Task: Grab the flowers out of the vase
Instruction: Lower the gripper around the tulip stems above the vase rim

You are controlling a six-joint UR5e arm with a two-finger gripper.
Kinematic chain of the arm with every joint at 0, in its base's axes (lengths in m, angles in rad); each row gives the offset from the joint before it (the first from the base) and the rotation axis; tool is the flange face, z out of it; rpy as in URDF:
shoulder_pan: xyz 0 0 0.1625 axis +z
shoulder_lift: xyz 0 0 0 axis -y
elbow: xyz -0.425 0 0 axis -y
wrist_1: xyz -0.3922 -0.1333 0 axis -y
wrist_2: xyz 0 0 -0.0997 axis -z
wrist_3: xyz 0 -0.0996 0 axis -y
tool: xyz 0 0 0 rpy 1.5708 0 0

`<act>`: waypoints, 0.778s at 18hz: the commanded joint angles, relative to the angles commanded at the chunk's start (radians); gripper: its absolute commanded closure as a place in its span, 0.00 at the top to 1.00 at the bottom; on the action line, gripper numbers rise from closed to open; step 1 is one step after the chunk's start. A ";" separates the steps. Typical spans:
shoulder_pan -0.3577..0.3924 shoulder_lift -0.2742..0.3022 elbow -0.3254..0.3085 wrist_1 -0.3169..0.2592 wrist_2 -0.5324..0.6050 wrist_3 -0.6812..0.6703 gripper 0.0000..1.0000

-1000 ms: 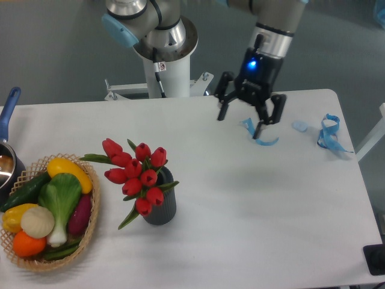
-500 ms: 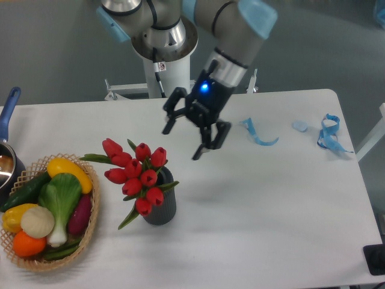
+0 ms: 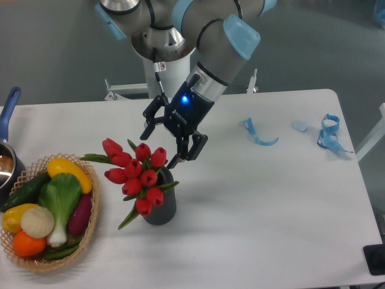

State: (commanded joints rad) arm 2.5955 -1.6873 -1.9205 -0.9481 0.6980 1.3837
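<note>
We take the short, dark grey ribbed cylinder of a vase (image 3: 160, 208) as our landmark. The bunch of red tulip buds with green leaves and stems, the flowers (image 3: 135, 173), sits in its mouth and spreads wider than the vase, leaning up and to the left of it. So nothing of the lift is done yet: the flowers are unheld, and we judge that the approach is near its end, with the closing, gripping and raising all left.

Our black two-finger gripper (image 3: 160, 142), with a blue light glowing on its body, hangs just above and slightly to the right of the vase, right at the top of the buds. Its fingers are spread wide and hold nothing; whether a fingertip brushes a bud we cannot tell.

The buds look smooth, rounded and glossy, like artificial blooms; the leaves are thin and pointed, one drooping below the vase rim. The vase's fine vertical ribbing looks matte.

Left of the vase stands an oval wicker basket (image 3: 90, 232) of smooth, colourful toy vegetables. Farther left a metal pot with a blue handle (image 3: 8, 110) shows at the edge. Well to the right of the vase, curls of blue ribbon (image 3: 328, 133) lie on the white table (image 3: 271, 211).
</note>
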 joint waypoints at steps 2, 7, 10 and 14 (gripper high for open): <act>0.000 -0.017 0.000 0.018 0.000 0.000 1.00; -0.031 -0.052 0.009 0.040 0.000 0.000 1.00; -0.052 -0.081 0.014 0.066 0.000 -0.002 1.00; -0.071 -0.101 0.020 0.077 -0.014 0.000 1.00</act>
State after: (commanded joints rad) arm 2.5249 -1.7886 -1.9006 -0.8713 0.6842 1.3837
